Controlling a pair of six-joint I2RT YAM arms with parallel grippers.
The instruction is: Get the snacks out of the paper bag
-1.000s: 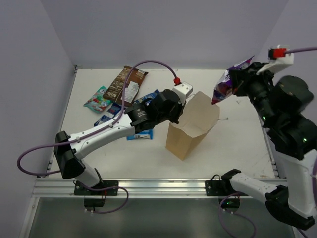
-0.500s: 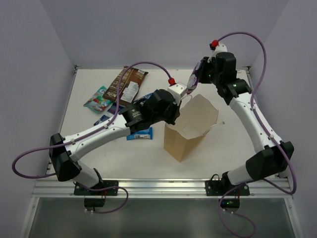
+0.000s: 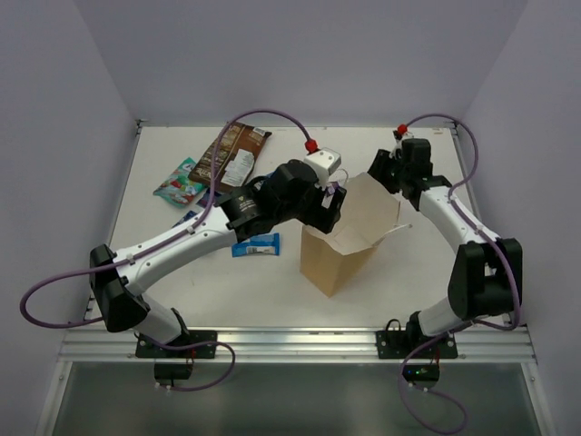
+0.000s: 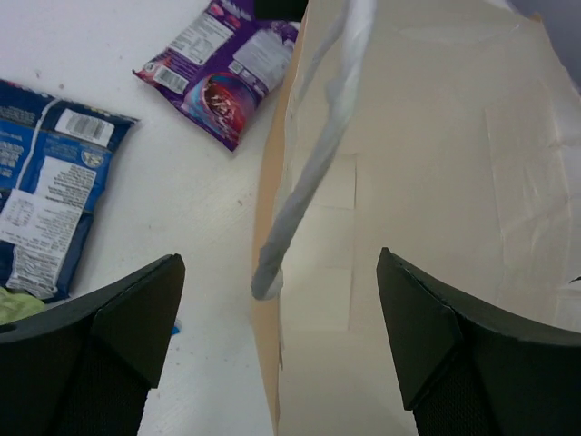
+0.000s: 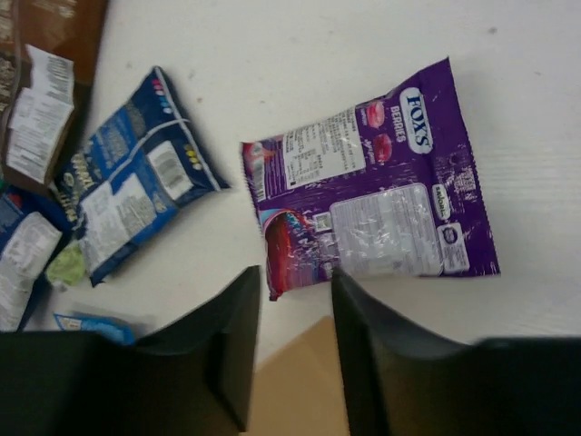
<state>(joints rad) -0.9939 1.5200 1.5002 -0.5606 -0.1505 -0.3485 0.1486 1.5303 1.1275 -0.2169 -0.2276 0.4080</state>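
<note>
Step in hand, as I read it: drop-off of one snack. Purple packet (image 5: 372,204) lies flat on the table (image 3: 427,263), just beyond the far-left side of the bag (image 3: 340,254). Right hand (image 5: 292,300) hovers over the bag's far-right rim with fingers apart, gripping nothing.

Left hand (image 4: 277,272) is at the bag's left rim. Its fingers are wide apart and straddle the wall and cord handle (image 4: 318,145), not clamped. The bag stands upright with its mouth open.

Already out on the left: brown packet (image 3: 231,154), teal pouch (image 3: 179,182), blue packet (image 5: 136,195), blue bar (image 3: 255,244).

Can't see the bag floor, so can't tell if anything's left inside.

Next: lift the right hand clear, draw it back to the right, away from the bag. The left hand leaves the rim and draws back, open.
</note>
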